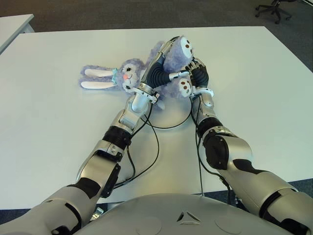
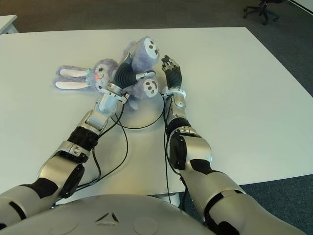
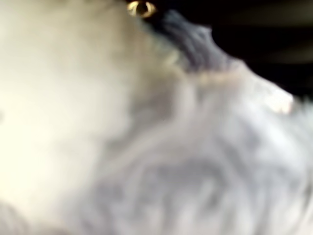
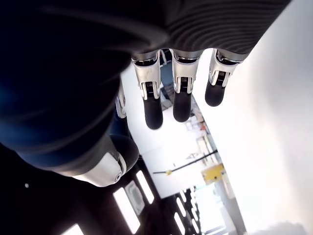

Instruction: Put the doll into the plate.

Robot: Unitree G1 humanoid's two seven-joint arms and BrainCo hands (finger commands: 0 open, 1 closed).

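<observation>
Doll point(image 1: 146, 73) lies toward your counter's point(image 1: 254, 98) far edge, ears pointing left, long axis running side to side. Your left hand point(image 1: 159, 68) is open against its body; your right hand point(image 2: 171, 73), fingers spread and empty, sits just beside its feet. Plate visible under the doll.

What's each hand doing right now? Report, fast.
Left hand: open against the doll, above the table.
Right hand: open, holding nothing, just right of the doll.
</observation>
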